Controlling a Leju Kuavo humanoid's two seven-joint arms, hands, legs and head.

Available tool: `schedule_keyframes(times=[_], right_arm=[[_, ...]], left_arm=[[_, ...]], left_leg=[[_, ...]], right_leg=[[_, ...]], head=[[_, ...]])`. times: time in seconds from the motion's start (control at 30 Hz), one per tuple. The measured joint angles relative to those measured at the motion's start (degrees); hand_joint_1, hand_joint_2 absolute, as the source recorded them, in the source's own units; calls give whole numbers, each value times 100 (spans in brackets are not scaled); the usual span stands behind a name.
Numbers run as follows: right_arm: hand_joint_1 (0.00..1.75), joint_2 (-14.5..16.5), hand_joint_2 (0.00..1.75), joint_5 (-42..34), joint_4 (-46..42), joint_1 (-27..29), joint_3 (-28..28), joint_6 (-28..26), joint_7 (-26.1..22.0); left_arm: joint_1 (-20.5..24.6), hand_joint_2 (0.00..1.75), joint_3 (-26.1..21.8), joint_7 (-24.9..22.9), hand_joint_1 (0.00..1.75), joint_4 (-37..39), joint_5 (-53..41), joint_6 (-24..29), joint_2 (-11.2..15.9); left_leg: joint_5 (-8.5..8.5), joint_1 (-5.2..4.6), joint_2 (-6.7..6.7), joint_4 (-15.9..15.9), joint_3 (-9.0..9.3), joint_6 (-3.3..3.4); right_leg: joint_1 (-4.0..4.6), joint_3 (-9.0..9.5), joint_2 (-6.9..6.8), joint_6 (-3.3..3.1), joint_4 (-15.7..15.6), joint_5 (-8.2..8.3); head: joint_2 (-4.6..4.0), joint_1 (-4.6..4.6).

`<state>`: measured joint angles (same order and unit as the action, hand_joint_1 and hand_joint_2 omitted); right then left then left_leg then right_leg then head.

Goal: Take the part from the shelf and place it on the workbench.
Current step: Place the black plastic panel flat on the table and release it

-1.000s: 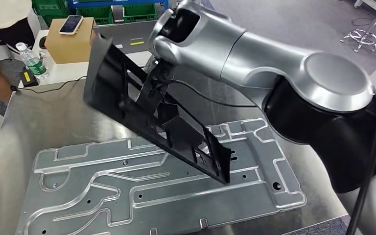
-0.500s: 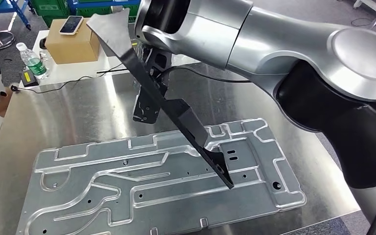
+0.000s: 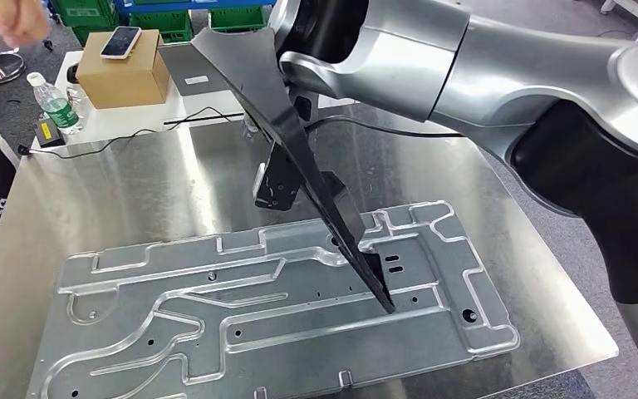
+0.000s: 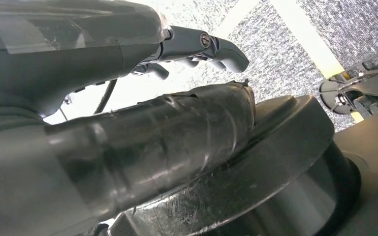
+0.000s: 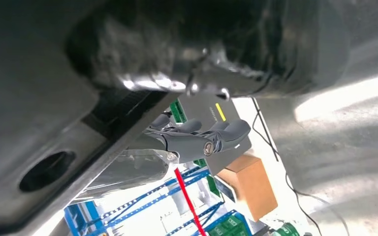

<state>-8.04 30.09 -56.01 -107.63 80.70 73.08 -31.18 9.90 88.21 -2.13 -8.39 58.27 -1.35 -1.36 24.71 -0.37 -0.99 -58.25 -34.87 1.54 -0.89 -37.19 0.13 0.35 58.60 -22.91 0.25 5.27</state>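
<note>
**Over the worktop: black part held tilted on the metal plate**

Over the steel worktop (image 3: 116, 191) a long black part (image 3: 299, 158) is held steeply tilted by the right arm, its upper end raised near the wrist and its lower tip touching the grey stamped metal plate (image 3: 174, 324) lying flat on the worktop. The right hand (image 5: 197, 140) is seen in the right wrist view with its dark fingers stretched out open, clear of the part; the grip itself is hidden by the part, but the part is carried by this hand. The left hand (image 4: 197, 46) is seen in the left wrist view with fingers bent and nothing visibly held; whether they are closed fully cannot be told. Beyond the worktop a cardboard box (image 3: 125, 75) is set on a white surface, with a phone (image 3: 120, 41) lying on top of it. A water bottle (image 3: 54, 104) stands just beside the box. A black cable (image 3: 133, 133) is draped along the worktop's far edge. A person's hand (image 3: 17, 18) is seen at the upper left corner, well apart from the part. Green crates (image 3: 166, 17) are stacked behind the box.
</note>
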Motion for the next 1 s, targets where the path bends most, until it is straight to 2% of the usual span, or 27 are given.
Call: schedule_keyframes(times=[0.4, 1.0], right_arm=[[0, -308, 0, -149, -332, 16, 0, 49, 155], [0, -425, 0, -264, -443, 28, 0, 70, 252]], left_arm=[[6, 0, 0, 35, 0, 0, -24, -9, 2], [26, 0, 2, 38, 0, 0, -86, -31, 3]], left_leg=[[0, 0, 1, 0, 0, 0], [0, 0, 1, 0, 0, 0]], right_leg=[[-1, 1, 1, 0, 1, 0], [0, 0, 1, 0, 1, 0]], head=[[0, 0], [0, 0]])
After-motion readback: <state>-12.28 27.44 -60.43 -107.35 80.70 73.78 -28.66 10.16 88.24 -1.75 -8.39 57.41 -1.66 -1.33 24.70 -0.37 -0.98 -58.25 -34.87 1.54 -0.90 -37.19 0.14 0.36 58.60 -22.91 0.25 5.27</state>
